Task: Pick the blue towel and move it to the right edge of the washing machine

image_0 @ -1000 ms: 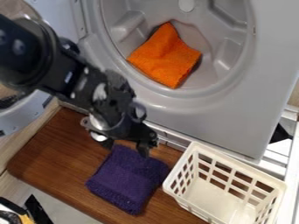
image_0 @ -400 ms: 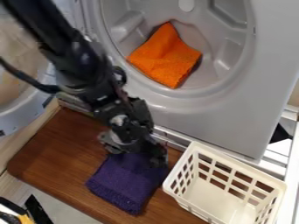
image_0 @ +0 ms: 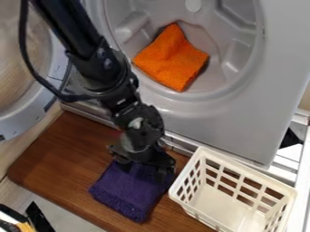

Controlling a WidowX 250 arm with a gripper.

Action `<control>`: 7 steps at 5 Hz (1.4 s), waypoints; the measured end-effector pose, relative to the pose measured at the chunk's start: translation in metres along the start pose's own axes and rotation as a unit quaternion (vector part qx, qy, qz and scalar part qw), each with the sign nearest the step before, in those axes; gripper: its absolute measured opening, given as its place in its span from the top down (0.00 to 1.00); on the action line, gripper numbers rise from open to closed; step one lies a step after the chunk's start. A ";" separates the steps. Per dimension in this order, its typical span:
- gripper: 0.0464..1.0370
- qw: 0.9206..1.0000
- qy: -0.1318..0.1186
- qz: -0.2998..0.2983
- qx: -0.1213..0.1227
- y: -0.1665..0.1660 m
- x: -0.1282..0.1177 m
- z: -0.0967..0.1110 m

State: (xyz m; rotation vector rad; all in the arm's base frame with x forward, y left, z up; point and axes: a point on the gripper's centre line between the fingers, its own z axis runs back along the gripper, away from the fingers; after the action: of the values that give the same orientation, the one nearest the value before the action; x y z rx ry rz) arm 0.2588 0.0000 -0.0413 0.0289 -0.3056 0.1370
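A brown wooden board is bearing the dark-purple cloth towel; the black 2-finger gripper is hanging over its upper part, fingers standing wide, needing a low, deep pinch!

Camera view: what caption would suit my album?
A black gripper over a purple towel, beside a white basket, with an orange cloth in the washing machine.

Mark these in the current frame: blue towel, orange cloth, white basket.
Blue towel [image_0: 129, 192]: camera view, middle of its uncovered upper face.
Orange cloth [image_0: 172, 59]: camera view, middle of the cloth, inside the drum.
White basket [image_0: 225, 205]: camera view, bare inner floor.
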 end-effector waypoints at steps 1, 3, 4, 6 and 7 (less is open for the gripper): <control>0.04 1.000 0.016 -0.004 -0.003 -0.002 -0.002 -0.007; 0.04 0.999 0.036 -0.007 -0.007 -0.005 -0.007 -0.022; 0.04 0.999 0.036 0.004 -0.011 -0.001 -0.006 -0.028; 0.04 0.999 0.036 0.022 -0.013 0.009 -0.004 -0.030; 0.04 0.999 0.028 0.037 -0.011 0.019 -0.003 -0.030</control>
State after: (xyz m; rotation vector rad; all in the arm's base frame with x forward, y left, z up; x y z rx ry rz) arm 0.2620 0.0202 -0.0709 -0.0089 -0.2519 0.2071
